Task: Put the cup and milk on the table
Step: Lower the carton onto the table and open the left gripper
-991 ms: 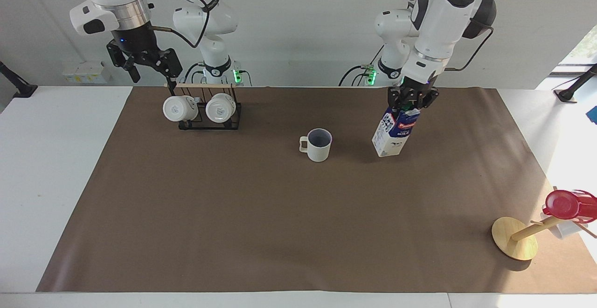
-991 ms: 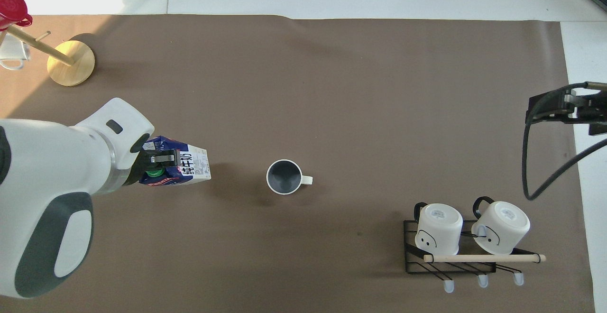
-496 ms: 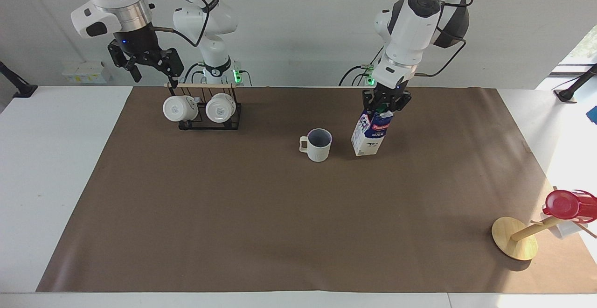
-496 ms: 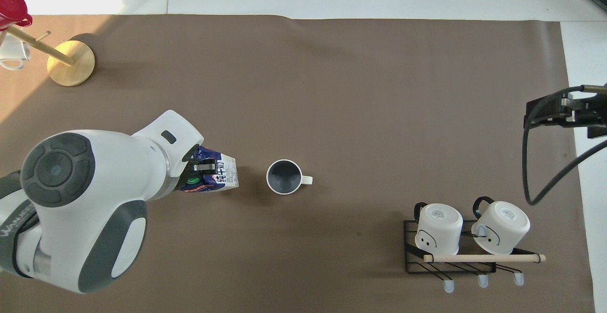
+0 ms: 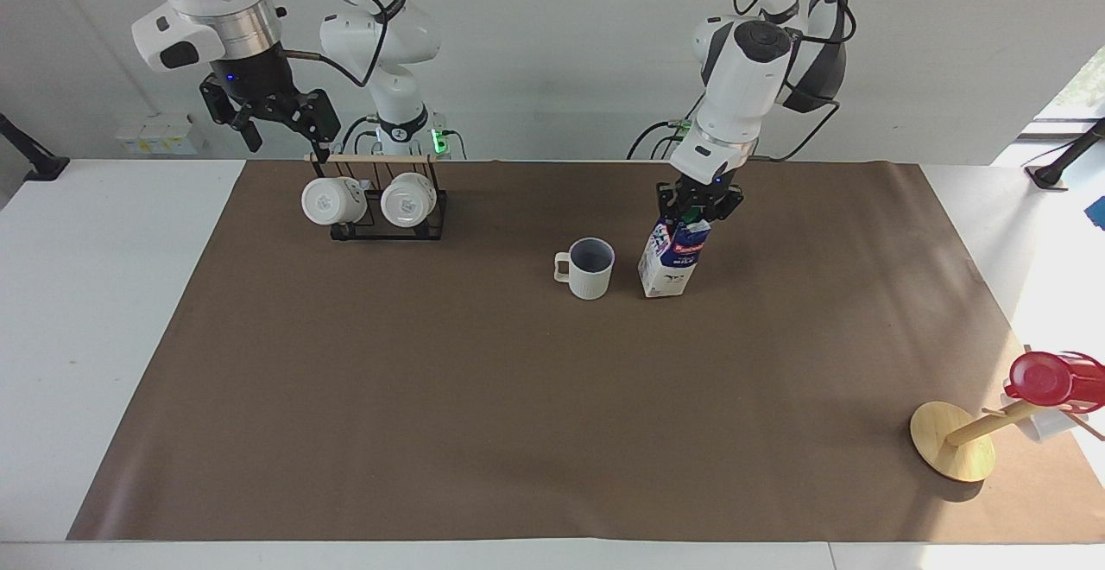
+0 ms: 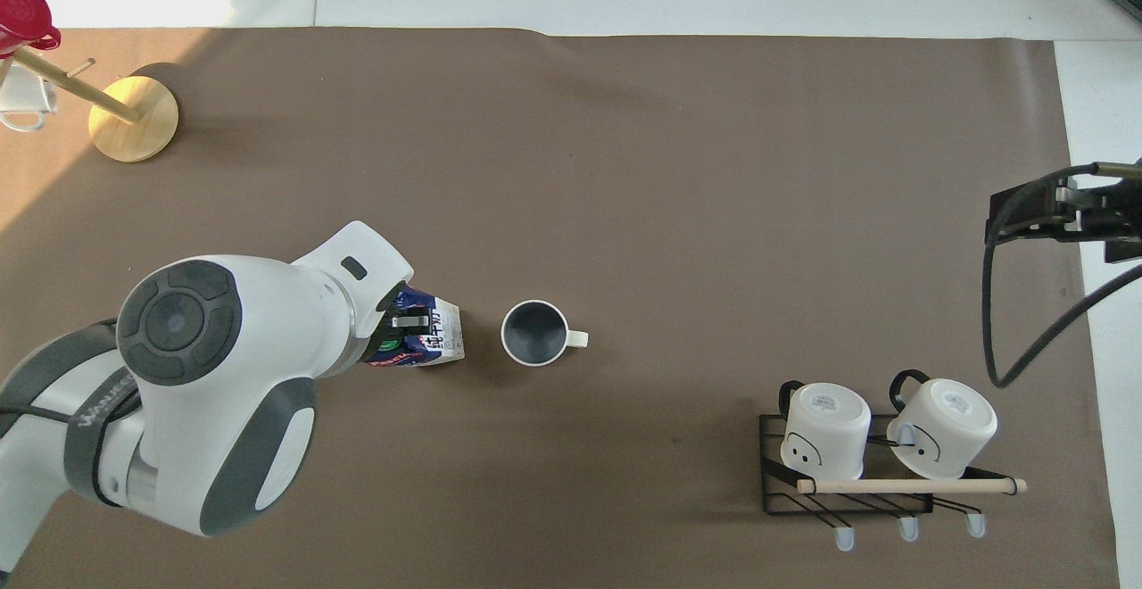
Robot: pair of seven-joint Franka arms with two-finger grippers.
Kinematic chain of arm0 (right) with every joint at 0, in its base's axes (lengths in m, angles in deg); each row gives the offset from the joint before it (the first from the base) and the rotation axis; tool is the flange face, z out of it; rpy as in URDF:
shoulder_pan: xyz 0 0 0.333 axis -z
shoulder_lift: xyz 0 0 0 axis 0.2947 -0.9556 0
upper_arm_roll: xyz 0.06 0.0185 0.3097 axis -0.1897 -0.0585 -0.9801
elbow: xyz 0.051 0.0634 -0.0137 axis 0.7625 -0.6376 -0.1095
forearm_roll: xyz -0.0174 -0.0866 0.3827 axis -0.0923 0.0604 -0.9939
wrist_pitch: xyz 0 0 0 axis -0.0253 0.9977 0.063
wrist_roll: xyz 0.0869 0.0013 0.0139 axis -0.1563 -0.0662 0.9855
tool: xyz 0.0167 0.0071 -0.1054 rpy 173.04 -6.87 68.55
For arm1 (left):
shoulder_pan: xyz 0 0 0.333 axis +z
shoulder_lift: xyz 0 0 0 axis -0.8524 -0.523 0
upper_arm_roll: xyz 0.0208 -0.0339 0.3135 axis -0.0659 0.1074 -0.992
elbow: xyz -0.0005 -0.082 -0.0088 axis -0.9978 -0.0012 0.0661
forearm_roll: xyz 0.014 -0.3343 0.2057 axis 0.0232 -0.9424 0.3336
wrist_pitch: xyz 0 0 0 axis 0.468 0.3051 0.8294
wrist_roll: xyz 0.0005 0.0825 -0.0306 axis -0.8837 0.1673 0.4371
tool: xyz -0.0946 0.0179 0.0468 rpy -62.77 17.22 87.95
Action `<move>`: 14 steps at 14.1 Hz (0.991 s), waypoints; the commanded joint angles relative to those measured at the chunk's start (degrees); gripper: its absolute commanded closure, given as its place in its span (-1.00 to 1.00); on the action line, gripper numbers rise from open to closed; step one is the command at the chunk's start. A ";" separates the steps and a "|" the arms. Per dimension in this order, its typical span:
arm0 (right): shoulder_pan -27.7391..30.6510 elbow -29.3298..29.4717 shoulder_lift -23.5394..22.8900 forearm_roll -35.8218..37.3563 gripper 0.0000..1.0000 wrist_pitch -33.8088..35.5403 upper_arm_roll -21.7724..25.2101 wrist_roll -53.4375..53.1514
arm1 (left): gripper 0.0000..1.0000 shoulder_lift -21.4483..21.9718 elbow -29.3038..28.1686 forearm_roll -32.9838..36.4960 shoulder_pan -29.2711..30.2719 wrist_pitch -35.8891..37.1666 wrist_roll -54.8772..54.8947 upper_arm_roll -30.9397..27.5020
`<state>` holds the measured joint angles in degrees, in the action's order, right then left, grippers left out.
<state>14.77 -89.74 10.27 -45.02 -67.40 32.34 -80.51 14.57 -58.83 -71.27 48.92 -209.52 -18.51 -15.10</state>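
L gripper is clamped on top of the milk, upright just beside the cup twd L arm's end: seat base flat on table, then release w/o nudging cup; R gripper waits wide open high up, off to the side of mug rack.

the small off-white mug with a dark grey-blue inside stands upright on the brown paper mat of the white table, handle toward the right arm's end. the tall blue-and-white milk carton with green cap sits upright just beside it.
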 commanded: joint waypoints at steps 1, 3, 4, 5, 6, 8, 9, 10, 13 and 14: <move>0.88 -1.47 1.36 -0.60 -1.00 -0.05 -0.34 1.33 | 0.03 0.58 -1.32 0.71 -1.26 -1.14 -0.98 -0.84; 0.88 -1.47 1.36 -0.69 -1.00 -0.05 -0.34 1.33 | 0.03 0.58 -1.41 0.71 -1.26 -1.14 -1.24 -0.84; 0.88 -1.47 1.36 -0.69 -1.00 -0.05 -0.34 1.42 | 0.03 0.58 -1.32 0.71 -1.18 -1.14 -1.42 -0.84; 0.88 -1.47 1.36 -0.69 -1.00 -0.05 -0.34 1.42 | 0.03 0.58 -1.41 0.71 -1.18 -1.14 -1.51 -0.93; 0.88 -1.47 1.36 -0.69 -1.00 -0.05 -0.34 1.42 | 0.03 0.58 -1.41 0.71 -1.18 -1.14 -1.59 -0.93; 0.88 -1.47 1.36 -0.69 -1.00 -0.05 -0.34 1.42 | 0.02 0.58 -1.41 0.71 -1.18 -1.14 -1.60 -0.84; 0.88 -1.47 1.36 -0.60 -1.00 -0.05 -0.34 1.42 | 0.01 0.58 -1.32 0.71 -1.18 -1.14 -1.60 -0.84; 0.88 -1.47 1.36 -0.69 -1.00 -0.05 -0.34 1.33 | 0.01 0.58 -1.41 0.71 -1.18 -1.14 -1.60 -0.84; 0.88 -1.47 1.36 -0.69 -1.00 -0.05 -0.34 1.42 | 0.01 0.58 -1.41 0.71 -1.09 -1.14 -1.60 -0.84; 0.88 -1.47 1.36 -0.69 -1.00 -0.05 -0.34 1.42 | 0.01 0.58 -1.41 0.71 -0.91 -1.23 -1.60 -0.84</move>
<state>14.77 -89.75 10.28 -45.02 -67.40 32.34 -80.51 14.57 -59.24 -71.27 48.92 -209.71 -19.03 -15.17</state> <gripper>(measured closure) 0.000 0.502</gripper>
